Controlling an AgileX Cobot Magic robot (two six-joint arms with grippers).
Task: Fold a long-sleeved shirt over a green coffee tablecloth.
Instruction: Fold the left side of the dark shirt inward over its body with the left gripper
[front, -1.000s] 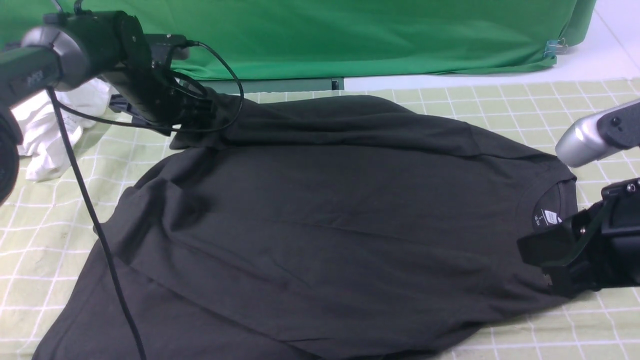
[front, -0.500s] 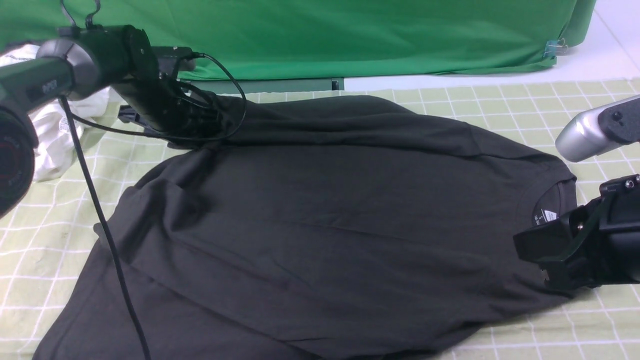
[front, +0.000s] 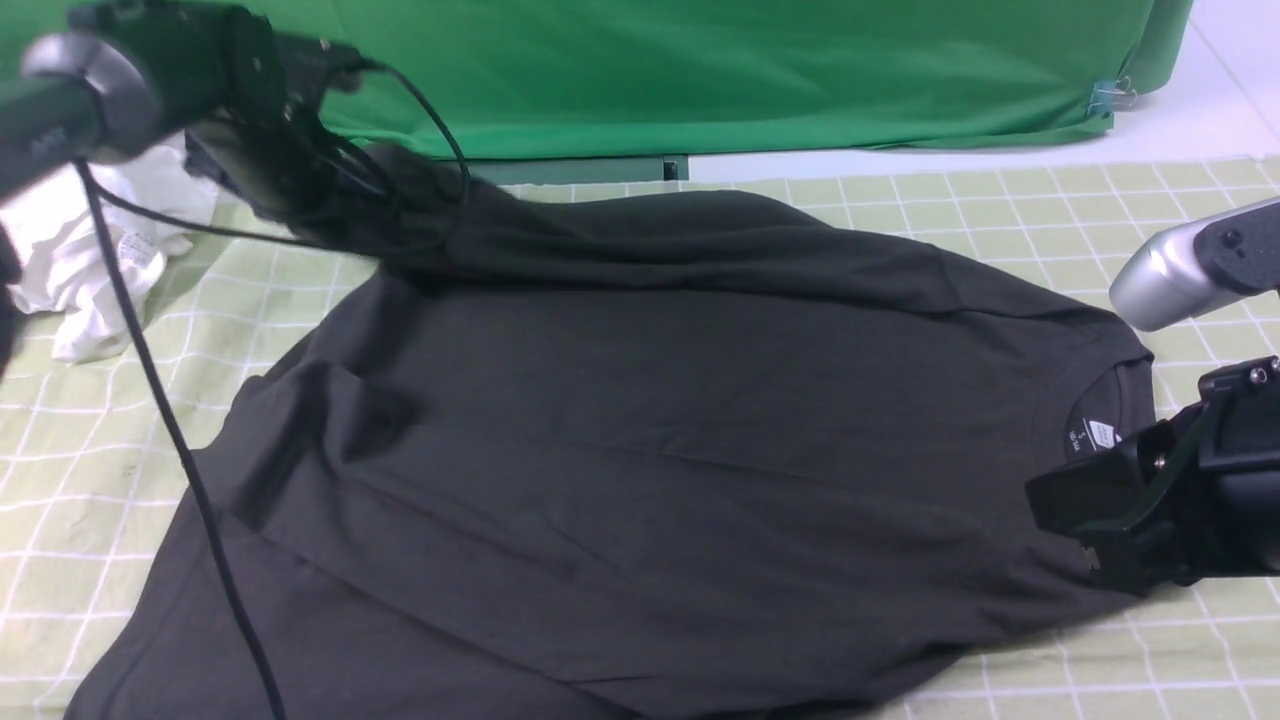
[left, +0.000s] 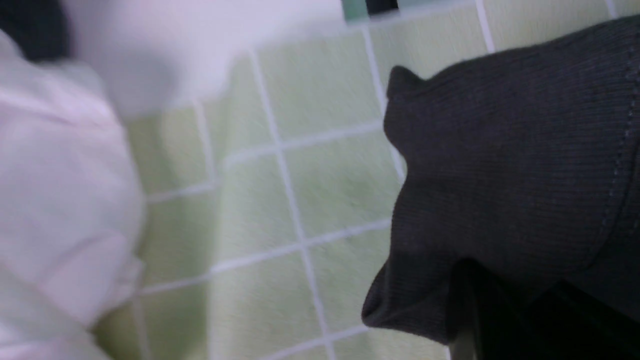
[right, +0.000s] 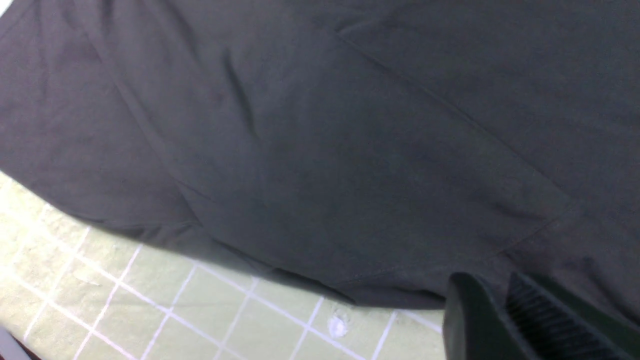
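Sleeve fold, likely: left hand (front: 355, 200) clamps cuff (left: 500, 175) of large black cotton long-sleeved shirt (front: 640, 450), raised; next, carry across body; right hand (front: 1085, 520) beside collar (front: 1090, 385), grip unclear.

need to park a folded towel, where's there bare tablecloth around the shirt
Bare green coffee tablecloth shows far right, between the long-sleeved shirt and green backdrop, and left, nearer than the white garment. Crowded around the left gripper.

Prob. a robotics lab: clipped green backdrop (front: 750, 70) behind gridded tablecloth (front: 950, 205) (cabled robot arm (front: 190, 70) too).
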